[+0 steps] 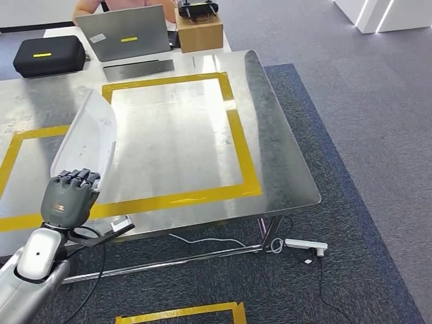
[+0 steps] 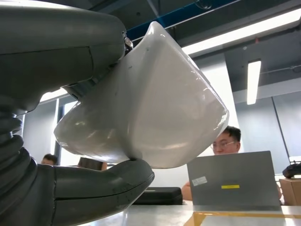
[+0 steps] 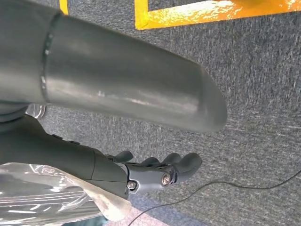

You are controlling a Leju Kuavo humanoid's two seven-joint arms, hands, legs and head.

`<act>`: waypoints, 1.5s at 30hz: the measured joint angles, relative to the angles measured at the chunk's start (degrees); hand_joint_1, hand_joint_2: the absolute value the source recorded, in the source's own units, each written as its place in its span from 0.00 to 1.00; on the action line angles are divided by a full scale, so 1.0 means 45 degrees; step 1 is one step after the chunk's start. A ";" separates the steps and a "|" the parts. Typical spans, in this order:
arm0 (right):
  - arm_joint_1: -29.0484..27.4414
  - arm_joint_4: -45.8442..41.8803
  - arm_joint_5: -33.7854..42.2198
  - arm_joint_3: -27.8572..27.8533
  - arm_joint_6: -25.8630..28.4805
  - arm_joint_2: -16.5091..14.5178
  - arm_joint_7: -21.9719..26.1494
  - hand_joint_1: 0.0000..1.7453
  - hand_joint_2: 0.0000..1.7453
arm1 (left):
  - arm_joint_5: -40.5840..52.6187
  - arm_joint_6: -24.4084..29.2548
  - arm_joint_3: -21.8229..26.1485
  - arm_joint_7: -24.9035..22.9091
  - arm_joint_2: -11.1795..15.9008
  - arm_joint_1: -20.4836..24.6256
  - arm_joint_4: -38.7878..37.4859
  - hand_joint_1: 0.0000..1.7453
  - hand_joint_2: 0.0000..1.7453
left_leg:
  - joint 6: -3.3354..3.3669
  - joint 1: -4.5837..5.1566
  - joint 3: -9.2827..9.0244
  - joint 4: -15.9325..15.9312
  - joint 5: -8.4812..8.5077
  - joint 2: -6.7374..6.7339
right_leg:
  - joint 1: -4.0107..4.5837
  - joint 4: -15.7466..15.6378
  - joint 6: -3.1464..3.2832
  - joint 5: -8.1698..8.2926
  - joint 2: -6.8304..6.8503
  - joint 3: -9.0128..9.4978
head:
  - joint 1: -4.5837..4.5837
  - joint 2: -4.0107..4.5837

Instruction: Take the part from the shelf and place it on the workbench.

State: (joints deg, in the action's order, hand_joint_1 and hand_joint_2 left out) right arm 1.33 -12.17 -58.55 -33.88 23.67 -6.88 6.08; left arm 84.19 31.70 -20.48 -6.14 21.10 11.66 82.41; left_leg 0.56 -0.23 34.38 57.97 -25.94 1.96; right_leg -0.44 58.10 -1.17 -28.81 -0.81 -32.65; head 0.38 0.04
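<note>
My left hand [image 1: 69, 199] grips the white curved part [image 1: 89, 138] by its lower end, holding it tilted upright over the front left of the steel workbench [image 1: 285, 169]. Up close, the part [image 2: 152, 103] is a smooth, glossy white shell clamped between the thumb [image 2: 92, 188] and the fingers [image 2: 53, 56] of the left hand. It hangs above the table surface, near the yellow tape rectangle [image 1: 239, 148]. My right hand [image 3: 106, 94] hangs over the grey carpet with its fingers [image 3: 167, 172] apart and nothing in them.
At the bench's far edge stand a grey laptop [image 1: 125, 34], a black case [image 1: 49, 55] and a cardboard box [image 1: 198, 30], with a person [image 2: 223, 141] seated behind the laptop. A white power strip [image 1: 306, 245] and cables lie on the carpet by the bench's right leg.
</note>
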 joint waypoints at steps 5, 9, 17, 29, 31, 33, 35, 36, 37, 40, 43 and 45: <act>0.0000 -0.0002 -0.0010 -0.0010 0.0000 0.0002 -0.0001 0.00 0.00 | 0.0000 -0.0007 -0.0051 -0.0001 -0.0045 0.0085 -0.0153 1.00 1.00 | -0.0079 0.0005 0.0007 0.0007 -0.0019 -0.0002 | -0.0014 0.0000 0.0003 -0.0002 0.0001 0.0007 | -0.0005 0.0001; 0.0002 0.0000 -0.0020 -0.0017 -0.0009 0.0002 -0.0010 0.00 0.00 | 0.0000 -0.0061 -0.0091 -0.0001 -0.0060 0.0160 -0.0284 1.00 1.00 | -0.0076 0.0026 0.0020 0.0028 -0.0021 -0.0003 | -0.0036 -0.0002 0.0000 0.0000 0.0003 0.0008 | -0.0005 0.0001; 0.0070 0.0000 -0.0164 -0.0041 -0.0171 0.0001 -0.0223 0.00 0.00 | 0.0088 -0.0573 -0.0323 -0.0156 -0.0382 0.1303 -0.1564 1.00 1.00 | -0.0072 0.0045 0.0041 0.0071 -0.0022 -0.0001 | -0.0049 -0.0005 -0.0032 0.0023 0.0010 0.0008 | -0.0009 0.0000; 0.0115 0.0000 -0.0341 -0.0062 -0.0170 -0.0023 -0.0328 0.00 0.00 | 0.0578 -0.1585 -0.0650 -0.1164 -0.0780 0.3269 -0.5091 1.00 1.00 | -0.0071 0.0044 0.0042 0.0080 -0.0019 -0.0003 | -0.0047 -0.0004 -0.0040 0.0039 -0.0001 0.0006 | -0.0004 0.0001; 0.0111 0.0000 -0.0350 -0.0073 -0.0170 -0.0024 -0.0341 0.00 0.00 | 0.0827 -0.1851 -0.0631 -0.1535 -0.0788 0.3471 -0.5663 1.00 1.00 | -0.0071 0.0043 0.0043 0.0079 -0.0019 -0.0004 | -0.0047 -0.0004 -0.0040 0.0039 -0.0001 0.0004 | -0.0004 0.0001; 0.0113 0.0000 -0.0372 -0.0082 -0.0170 -0.0024 -0.0345 0.00 0.00 | 0.1010 -0.2030 -0.0590 -0.1825 -0.0794 0.3701 -0.6205 1.00 1.00 | -0.0071 0.0043 0.0045 0.0079 -0.0019 -0.0005 | -0.0047 -0.0004 -0.0039 0.0038 0.0002 0.0003 | -0.0005 0.0000; 0.0119 0.0000 -0.0432 -0.0096 -0.0172 -0.0024 -0.0351 0.00 0.00 | 0.1107 -0.2189 -0.0499 -0.2011 -0.0801 0.3941 -0.6753 1.00 1.00 | -0.0071 0.0043 0.0046 0.0079 -0.0019 -0.0005 | -0.0047 -0.0004 -0.0039 0.0038 0.0001 0.0004 | -0.0006 0.0000; 0.0119 0.0000 -0.0466 -0.0107 -0.0175 -0.0024 -0.0361 0.00 0.00 | 0.1138 -0.2256 -0.0442 -0.2097 -0.0804 0.4052 -0.7024 1.00 1.00 | -0.0071 0.0043 0.0046 0.0078 -0.0019 -0.0005 | -0.0047 -0.0003 -0.0039 0.0038 0.0000 0.0005 | -0.0006 0.0001; 0.0118 0.0000 -0.0493 -0.0123 -0.0177 -0.0024 -0.0372 0.00 0.00 | 0.1165 -0.2301 -0.0385 -0.2181 -0.0806 0.4149 -0.7285 1.00 1.00 | -0.0071 0.0043 0.0046 0.0078 -0.0019 -0.0005 | -0.0047 -0.0003 -0.0040 0.0038 -0.0001 0.0005 | -0.0005 0.0001; 0.0117 0.0000 -0.0548 -0.0182 -0.0180 -0.0021 -0.0408 0.00 0.00 | 0.1200 -0.2365 -0.0251 -0.2410 -0.0804 0.4333 -0.7915 0.50 1.00 | -0.0071 0.0044 0.0046 0.0079 -0.0019 -0.0005 | -0.0047 -0.0003 -0.0040 0.0039 0.0001 0.0006 | -0.0004 0.0001; 0.0117 0.0000 -0.0578 -0.0202 -0.0180 -0.0019 -0.0426 0.00 0.00 | 0.1207 -0.2508 -0.0170 -0.2546 -0.0775 0.4395 -0.8250 0.00 1.00 | -0.0071 0.0044 0.0047 0.0079 -0.0019 -0.0005 | -0.0048 -0.0003 -0.0040 0.0039 0.0002 0.0007 | -0.0004 0.0000; 0.0115 0.0000 -0.0583 -0.0203 -0.0180 -0.0019 -0.0427 0.00 0.00 | 0.1209 -0.2555 -0.0156 -0.2561 -0.0760 0.4406 -0.8312 0.00 1.00 | -0.0071 0.0044 0.0046 0.0079 -0.0019 -0.0005 | -0.0048 -0.0003 -0.0040 0.0039 0.0001 0.0007 | -0.0001 0.0000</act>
State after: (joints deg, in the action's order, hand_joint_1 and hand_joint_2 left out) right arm 1.85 -12.17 -61.18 -34.80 22.86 -6.97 4.15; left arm 89.64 20.21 -21.18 -17.66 17.68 31.49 45.01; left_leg 0.24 -0.03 34.59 58.33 -26.02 1.94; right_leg -0.66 58.08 -1.35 -28.63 -0.80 -32.61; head 0.37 0.04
